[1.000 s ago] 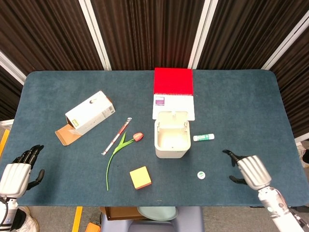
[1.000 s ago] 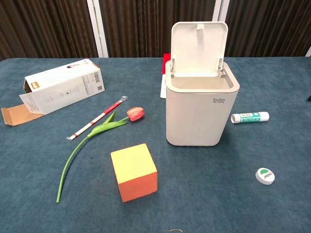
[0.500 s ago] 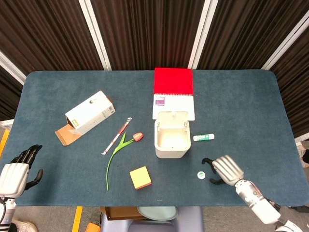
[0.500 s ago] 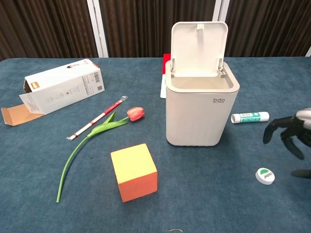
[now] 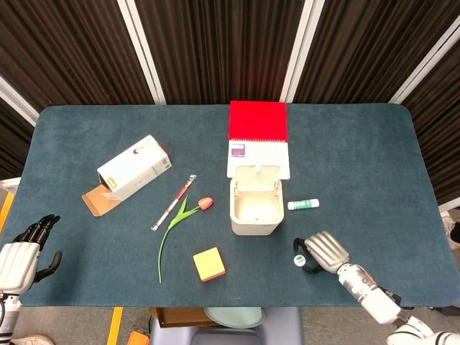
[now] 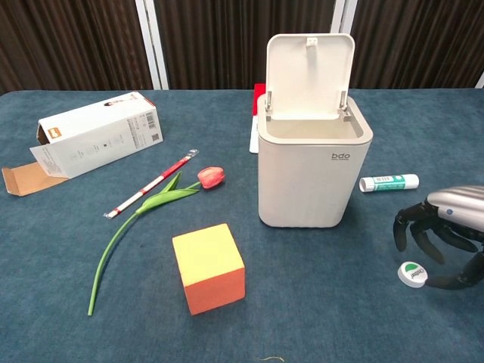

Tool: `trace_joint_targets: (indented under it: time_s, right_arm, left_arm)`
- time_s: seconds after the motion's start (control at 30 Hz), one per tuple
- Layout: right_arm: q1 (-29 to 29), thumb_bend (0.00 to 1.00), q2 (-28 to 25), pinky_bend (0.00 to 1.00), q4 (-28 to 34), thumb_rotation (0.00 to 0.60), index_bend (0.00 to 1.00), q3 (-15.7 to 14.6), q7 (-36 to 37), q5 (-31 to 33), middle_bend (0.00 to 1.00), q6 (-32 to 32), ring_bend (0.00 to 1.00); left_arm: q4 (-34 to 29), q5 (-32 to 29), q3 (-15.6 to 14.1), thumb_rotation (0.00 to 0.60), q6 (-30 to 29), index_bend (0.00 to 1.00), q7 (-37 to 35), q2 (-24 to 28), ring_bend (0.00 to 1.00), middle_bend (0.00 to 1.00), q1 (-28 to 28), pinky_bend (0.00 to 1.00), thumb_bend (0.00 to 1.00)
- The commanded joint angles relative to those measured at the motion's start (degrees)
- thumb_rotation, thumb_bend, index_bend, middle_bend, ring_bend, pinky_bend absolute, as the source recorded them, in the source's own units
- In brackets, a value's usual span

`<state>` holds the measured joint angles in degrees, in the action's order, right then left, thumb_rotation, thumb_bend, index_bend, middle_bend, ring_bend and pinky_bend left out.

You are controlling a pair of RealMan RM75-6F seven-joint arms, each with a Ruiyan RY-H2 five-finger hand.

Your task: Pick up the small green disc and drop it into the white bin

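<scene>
Green disc (image 6: 413, 274) lies between right hand's (image 6: 446, 234) spread fingers (image 6: 417, 243), outside lid-up white bin (image 6: 313, 172).

The disc (image 6: 413, 274) lies right of the bin (image 6: 314, 172), under the right hand (image 6: 445, 233).

Head view: high, looking down at a slant on whole table (image 5: 86, 266). Chest view: low, close, forward-facing; both share white bin (image 5: 255, 208).
</scene>
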<state>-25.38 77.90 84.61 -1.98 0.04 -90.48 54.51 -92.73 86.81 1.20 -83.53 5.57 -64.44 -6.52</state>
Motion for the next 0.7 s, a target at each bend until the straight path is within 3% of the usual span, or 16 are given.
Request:
trace_joint_targets:
  time_s: [0.03,0.7]
  right_arm:
    - [-0.24,0.32,0.3,1.0,-0.3,0.6,0.56,-0.46,0.17,0.09,0.76,-0.35,0.87]
    - [-0.77,0.33,3.57,1.0,-4.88,0.6,0.61,-2.19,2.56,0.14,0.76,0.23,0.88]
  left_arm:
    - [0.02,-0.01,0.0,0.6,0.04,0.12,-0.02,0.01,0.19,0.11,-0.02,0.39,0.44]
    - [-0.26,0.21,-0.06,0.6,-0.24,0.13,-0.33,0.29,0.19,0.11,0.14,0.39,0.44]
